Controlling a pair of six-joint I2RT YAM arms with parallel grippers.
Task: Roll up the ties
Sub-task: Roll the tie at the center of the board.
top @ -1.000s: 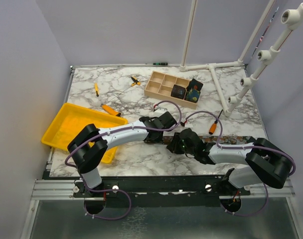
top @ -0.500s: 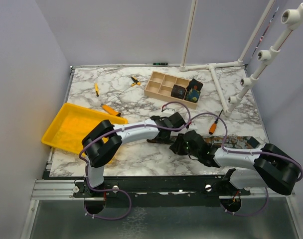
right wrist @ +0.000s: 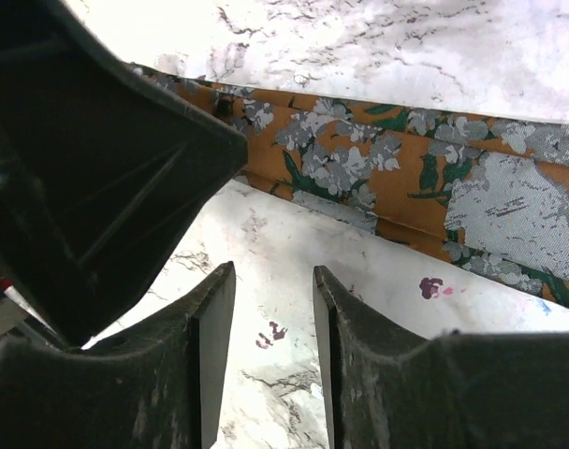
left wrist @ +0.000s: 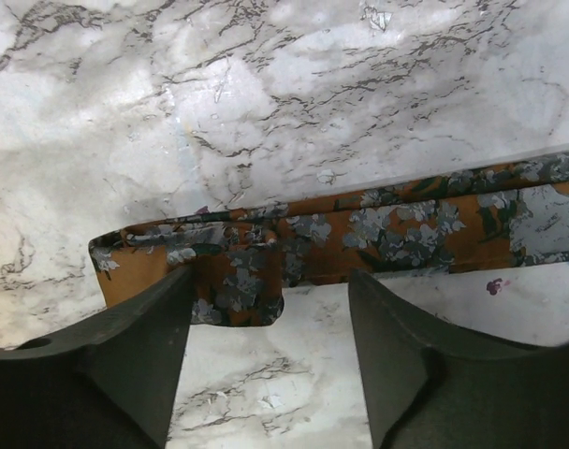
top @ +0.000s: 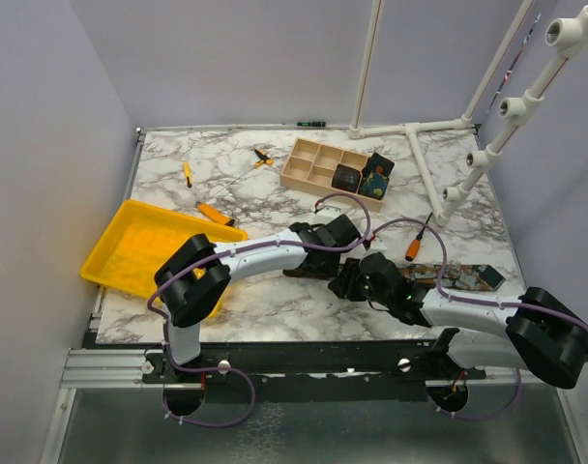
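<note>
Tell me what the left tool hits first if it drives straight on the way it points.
Most likely the folded end of the orange floral tie, lying right ahead; depth is hard to judge.

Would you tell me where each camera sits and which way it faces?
Top external: above, behind the bases, facing down at the table; both arms show.
Left wrist: behind the open left gripper, facing down at the tie.
Right wrist: behind the open right gripper, facing down; the left gripper intrudes.
Both wrist views share the tie.
</note>
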